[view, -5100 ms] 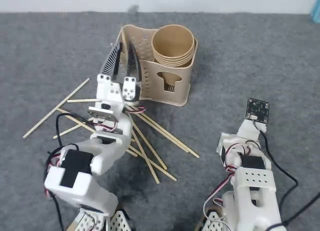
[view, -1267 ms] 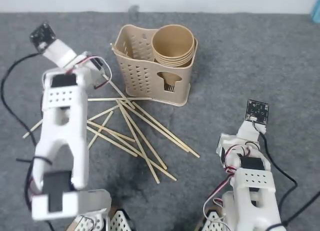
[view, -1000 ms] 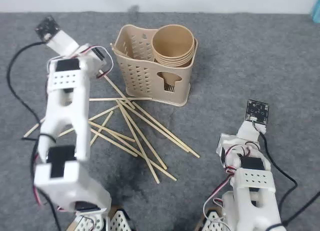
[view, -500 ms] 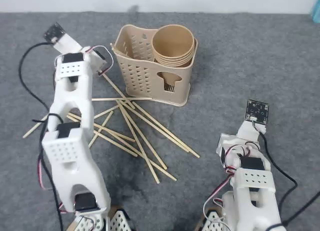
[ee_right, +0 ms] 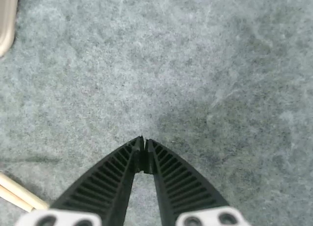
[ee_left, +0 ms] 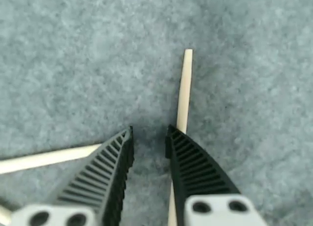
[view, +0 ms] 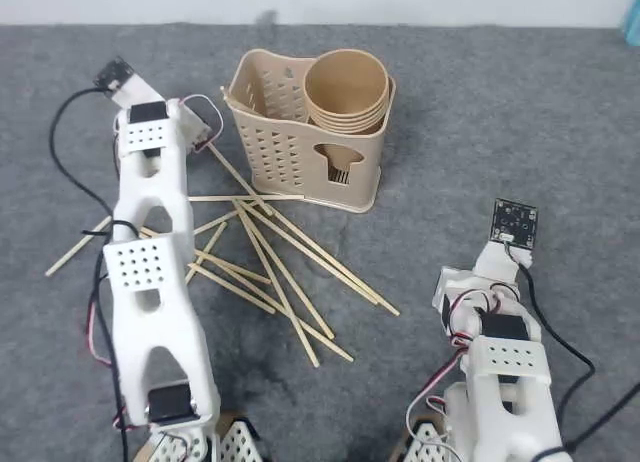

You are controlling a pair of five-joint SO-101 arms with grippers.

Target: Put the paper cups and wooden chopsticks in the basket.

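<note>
Left gripper [ee_left: 149, 134]: narrow gap, nothing btwn. Chopstick [ee_left: 185, 86] lies just outside one finger, so closing now likely pinches air and knocks it away. Right gripper [ee_right: 144, 140] closed, empty. Paper cups [view: 346, 82] sit in basket [view: 270, 142].

The left claw [ee_left: 148, 134] and right claw [ee_right: 144, 140] are black with ribbed inner faces, over a mottled grey worktop [view: 500, 112]. Beside the left claw's tip lies a pale wood chopstick [ee_left: 184, 89]. The basket [view: 270, 142] is beige, patterned with small holes, and the cups [view: 346, 87] are light brown.
</note>
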